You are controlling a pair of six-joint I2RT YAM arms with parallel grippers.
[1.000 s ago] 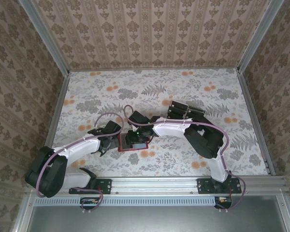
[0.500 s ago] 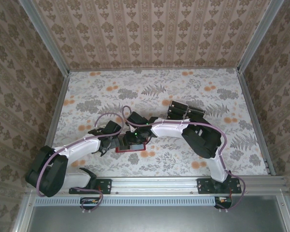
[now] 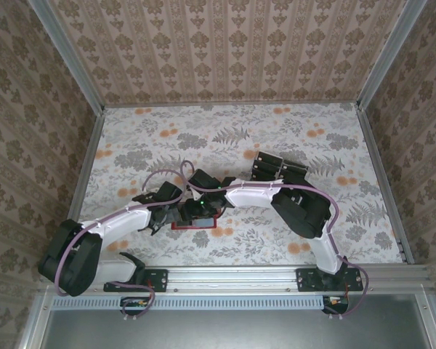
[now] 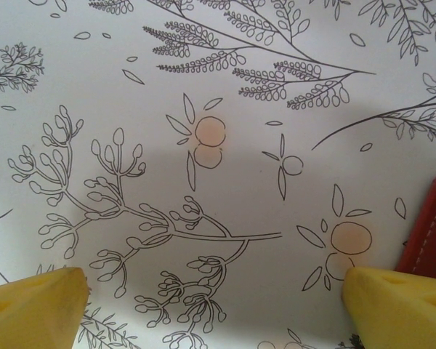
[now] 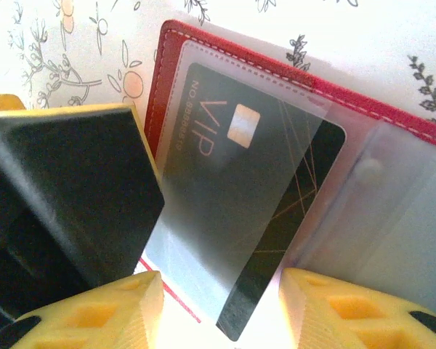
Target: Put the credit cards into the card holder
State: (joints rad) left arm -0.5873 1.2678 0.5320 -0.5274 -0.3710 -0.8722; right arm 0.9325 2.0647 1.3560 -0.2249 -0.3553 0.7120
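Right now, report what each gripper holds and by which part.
Nothing. Left gripper is open, empty. Right gripper straddles the near end of the credit card sleeved in the card holder, apparently not clamping it.

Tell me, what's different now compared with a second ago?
The right gripper and the red card holder moved a little leftward together. A black card lies partly in its clear sleeve, between the fingers. The left gripper stayed open beside the holder, and the spare credit cards stayed behind.
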